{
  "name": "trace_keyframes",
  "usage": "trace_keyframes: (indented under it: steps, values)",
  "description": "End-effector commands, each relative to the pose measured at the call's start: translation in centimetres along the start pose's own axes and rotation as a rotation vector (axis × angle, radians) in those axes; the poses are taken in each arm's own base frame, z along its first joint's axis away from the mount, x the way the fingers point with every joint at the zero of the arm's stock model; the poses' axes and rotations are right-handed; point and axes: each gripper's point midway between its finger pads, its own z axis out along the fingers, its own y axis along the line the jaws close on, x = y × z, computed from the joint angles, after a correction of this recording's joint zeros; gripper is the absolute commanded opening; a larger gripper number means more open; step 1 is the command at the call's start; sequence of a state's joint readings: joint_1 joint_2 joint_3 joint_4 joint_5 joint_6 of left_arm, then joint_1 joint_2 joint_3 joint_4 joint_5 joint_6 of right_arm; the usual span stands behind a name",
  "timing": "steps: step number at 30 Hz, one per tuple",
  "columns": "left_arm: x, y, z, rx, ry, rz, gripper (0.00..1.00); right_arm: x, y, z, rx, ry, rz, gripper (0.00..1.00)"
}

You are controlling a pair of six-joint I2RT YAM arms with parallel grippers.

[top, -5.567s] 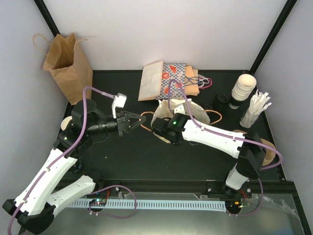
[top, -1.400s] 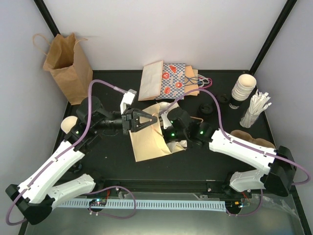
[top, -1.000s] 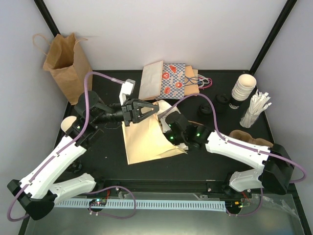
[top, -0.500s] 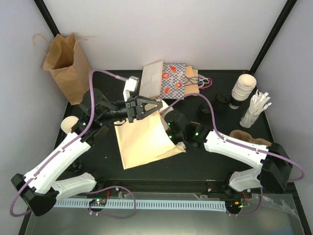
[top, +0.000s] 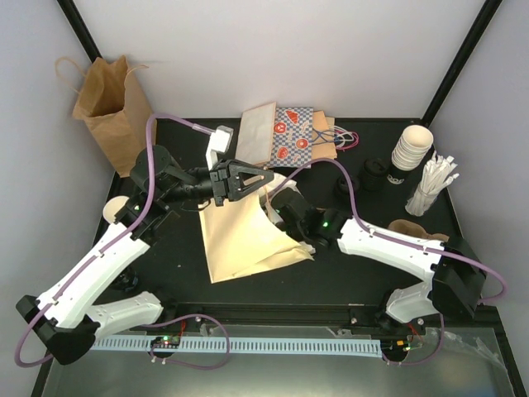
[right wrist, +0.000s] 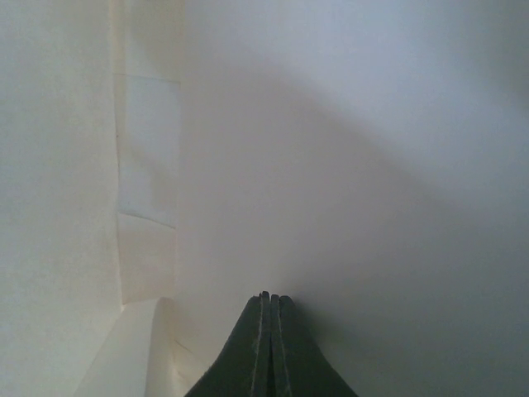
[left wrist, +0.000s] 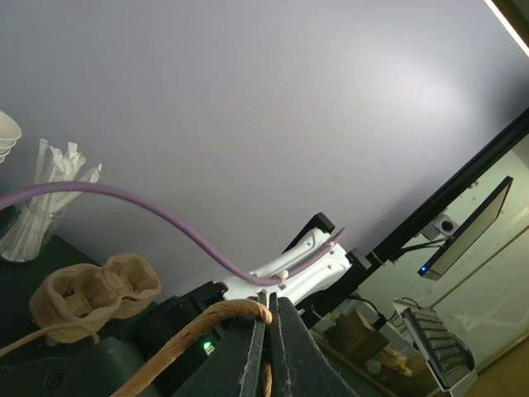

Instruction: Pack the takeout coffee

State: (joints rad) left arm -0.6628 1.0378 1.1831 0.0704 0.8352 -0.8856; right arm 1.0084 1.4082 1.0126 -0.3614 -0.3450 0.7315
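At the left, the left claw (left wrist: pixel 266 321) is pinched tight on the handle (left wrist: pixel 216 321) of the cream bag (top: pixel 244 244). It seems to hold the mouth end up while the rest of the bag lies slanted on the table (top: pixel 331 283).

In the middle, the right claw (right wrist: pixel 266 299) is pushed into the bag's mouth. Its fingers are pressed together with nothing between them, and only cream paper walls show around it.

At the far right the cups (top: pixel 411 149) stand stacked near the back corner, well apart from the bag and not yet packed.

The step in hand looks like opening the bag, ahead of any packing. Next, I judge, the mouth must be spread and the bag stood upright. The left grip on the handle should steady it. The right claw then has to back out without dragging the paper, open, and reach for the top cup.
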Motion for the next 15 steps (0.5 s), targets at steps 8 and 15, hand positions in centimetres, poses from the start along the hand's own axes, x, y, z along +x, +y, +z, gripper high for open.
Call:
trace_keyframes:
  steps: [8,15]
  values:
    - [-0.5,-3.8,-2.3,0.002,-0.054,0.136,0.01,0.8,-7.9,-1.5,0.463,0.033,-0.061,0.01]
    - [0.5,-3.1,-3.2,-0.055,-0.045,0.135,0.02,-0.2,-11.5,-4.3,0.75,0.034,-0.136,0.01]
